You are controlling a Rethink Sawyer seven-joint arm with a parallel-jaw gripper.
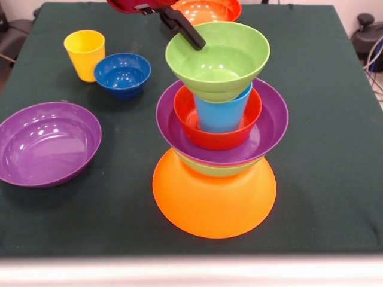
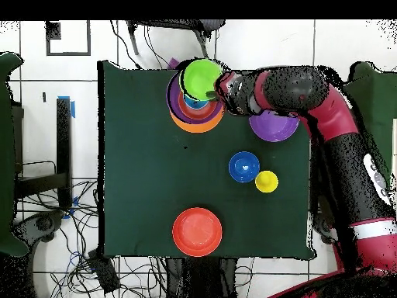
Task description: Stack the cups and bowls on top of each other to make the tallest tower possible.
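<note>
From the front view I see my gripper [image 1: 190,37] at the top centre of the frame, a black finger [image 1: 192,37] reaching down onto the far rim of the top green bowl [image 1: 218,58]; I cannot tell whether it is clamped on that rim or merely touching. That bowl sits mouth up and slightly tilted on the light blue cup [image 1: 220,113], which stands upright inside a red-orange bowl [image 1: 188,122]. This nests in a purple bowl [image 1: 269,122], over a green rim [image 1: 206,167], all on the upturned orange bowl [image 1: 214,200]. The tower [image 1: 218,131] stands centre frame, its long axis vertical. At left lies an empty purple bowl [image 1: 48,143]; upper left, the yellow cup [image 1: 84,54] stands upright beside the empty small blue bowl [image 1: 122,74]. Another red-orange bowl [image 1: 209,11] shows at the top edge.
</note>
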